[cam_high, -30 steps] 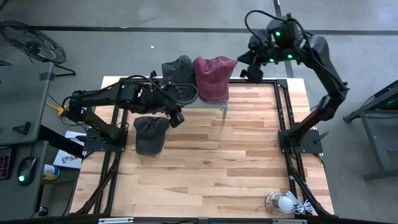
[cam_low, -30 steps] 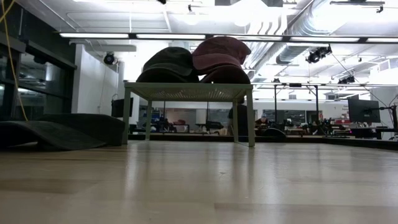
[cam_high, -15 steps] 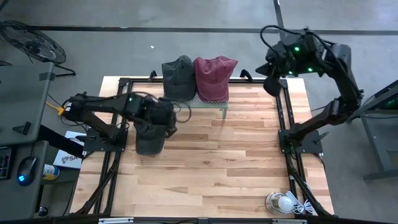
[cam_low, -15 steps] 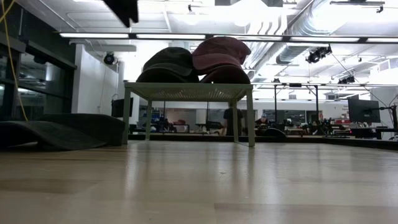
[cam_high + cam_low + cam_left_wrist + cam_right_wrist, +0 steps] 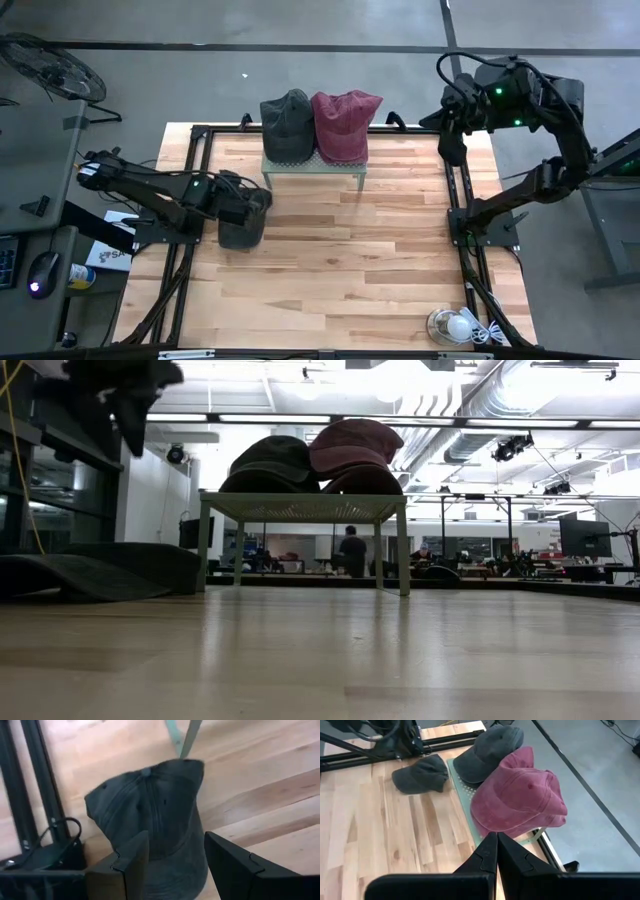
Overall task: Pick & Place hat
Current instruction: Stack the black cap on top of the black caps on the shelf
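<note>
A dark grey hat (image 5: 242, 220) lies flat on the wooden table near its left side, and it also shows in the left wrist view as the hat (image 5: 150, 815). My left gripper (image 5: 261, 201) hangs above it, open, its fingers (image 5: 131, 865) apart over the brim end and well off the table (image 5: 125, 395). A second dark hat (image 5: 286, 124) and a red hat (image 5: 344, 124) rest side by side on a small pale-green stand (image 5: 338, 171). My right gripper (image 5: 496, 851) is shut and held high by the table's far right corner (image 5: 447, 148).
Black frame rails (image 5: 186, 250) run along the table's left and right sides. A light bulb with cables (image 5: 455, 326) lies at the near right corner. Bare wood spreads across the table's middle and near part. A person (image 5: 351, 551) stands far behind the stand.
My left arm has drawn back from over the stand toward the table's left, bringing its gripper over the hat on the table; it has come into the low view at upper left. My right arm has pulled back toward the right edge. The hats have stayed put.
</note>
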Action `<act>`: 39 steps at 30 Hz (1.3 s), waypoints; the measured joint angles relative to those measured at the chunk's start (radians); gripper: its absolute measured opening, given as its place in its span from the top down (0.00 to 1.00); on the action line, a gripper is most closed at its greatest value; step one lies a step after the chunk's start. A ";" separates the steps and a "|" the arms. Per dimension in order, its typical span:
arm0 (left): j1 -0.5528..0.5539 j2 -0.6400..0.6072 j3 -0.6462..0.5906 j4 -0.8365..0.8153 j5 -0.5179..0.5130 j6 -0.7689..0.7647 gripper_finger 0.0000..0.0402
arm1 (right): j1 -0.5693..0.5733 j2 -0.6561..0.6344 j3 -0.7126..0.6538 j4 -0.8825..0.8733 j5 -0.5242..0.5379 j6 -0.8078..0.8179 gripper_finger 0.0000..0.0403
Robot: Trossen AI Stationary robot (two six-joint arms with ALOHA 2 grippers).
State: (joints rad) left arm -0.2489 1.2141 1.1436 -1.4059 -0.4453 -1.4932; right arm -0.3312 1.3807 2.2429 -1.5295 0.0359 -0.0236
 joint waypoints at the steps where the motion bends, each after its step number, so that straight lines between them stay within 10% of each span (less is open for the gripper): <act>1: 0.000 -0.016 -0.030 0.017 0.006 -0.008 0.53 | 0.005 -0.001 0.000 0.000 0.000 0.002 1.00; 14: 0.202 -0.066 -0.303 0.160 0.094 0.250 0.25 | 0.046 0.002 0.000 0.000 0.018 0.046 1.00; 39: 0.762 -0.066 -0.401 0.363 0.362 1.005 0.25 | 0.046 0.062 0.000 0.001 0.010 0.078 1.00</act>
State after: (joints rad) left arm 0.5129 1.1481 0.7429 -1.0430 -0.0837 -0.4883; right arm -0.2848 1.4431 2.2429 -1.5289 0.0458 0.0540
